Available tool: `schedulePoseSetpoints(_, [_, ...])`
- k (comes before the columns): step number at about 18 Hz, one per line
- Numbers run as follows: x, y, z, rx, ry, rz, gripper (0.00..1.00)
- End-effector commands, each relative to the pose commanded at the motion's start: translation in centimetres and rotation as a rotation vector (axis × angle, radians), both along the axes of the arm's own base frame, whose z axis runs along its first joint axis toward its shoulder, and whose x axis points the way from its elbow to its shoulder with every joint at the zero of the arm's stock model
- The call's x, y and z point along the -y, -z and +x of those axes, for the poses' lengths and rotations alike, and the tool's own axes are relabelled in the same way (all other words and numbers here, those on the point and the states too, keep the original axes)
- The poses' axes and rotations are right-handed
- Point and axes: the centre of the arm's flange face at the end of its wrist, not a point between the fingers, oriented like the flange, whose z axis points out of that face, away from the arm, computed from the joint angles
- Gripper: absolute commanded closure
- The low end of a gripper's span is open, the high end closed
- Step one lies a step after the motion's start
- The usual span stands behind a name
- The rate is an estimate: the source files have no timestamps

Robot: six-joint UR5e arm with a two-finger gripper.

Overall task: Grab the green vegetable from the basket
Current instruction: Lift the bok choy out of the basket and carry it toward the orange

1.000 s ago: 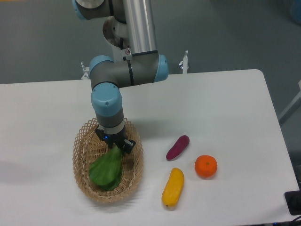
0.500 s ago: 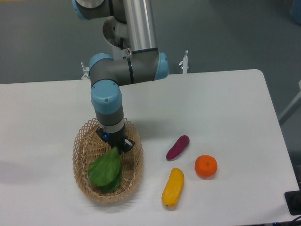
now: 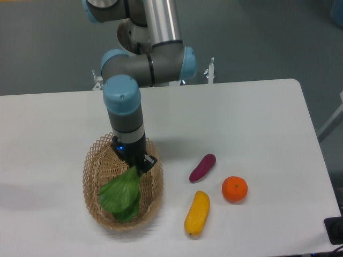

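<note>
Gripping the green vegetable (image 3: 121, 194) by its stalk, the jaws are clenched on it. Its leaves hang just below them, over the basket (image 3: 94, 171).

You cannot see the fingertips of the gripper (image 3: 138, 166): they sit behind the top of the green vegetable (image 3: 121, 194), so how the jaws stand on its stalk is hidden, and the stalk itself is out of sight. The leaves cover much of the floor of the basket (image 3: 92, 170), and the arm (image 3: 127, 115) blocks its far rim. The arm's upper links run out past the top edge. A dark object (image 3: 334, 230) at the lower right corner is cut off and too little shows to name it.
</note>
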Motion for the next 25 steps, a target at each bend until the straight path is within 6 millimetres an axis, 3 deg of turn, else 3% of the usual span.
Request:
schedulePoseSetpoints(4, [2.3, -2.4, -3.9, -0.017, 0.021, 0.004, 0.75])
schedulePoseSetpoints(8, [6.5, -5.1, -8.8, 0.002, 0.027, 0.028, 0.75])
schedulePoseSetpoints(11, [10.2, -6.0, -12.5, 0.003, 0.065, 0.001, 0.75])
schedulePoseSetpoints(16, [16.3, -5.8, -18.3, -0.005, 0.129, -0.045, 0.75])
schedulePoseSetpoints(20, [19.2, -6.2, -20.8, -0.003, 0.177, -0.047, 0.75])
schedulePoseSetpoints(25, [19.6, -6.4, -21.1, 0.011, 0.181, -0.045, 0.75])
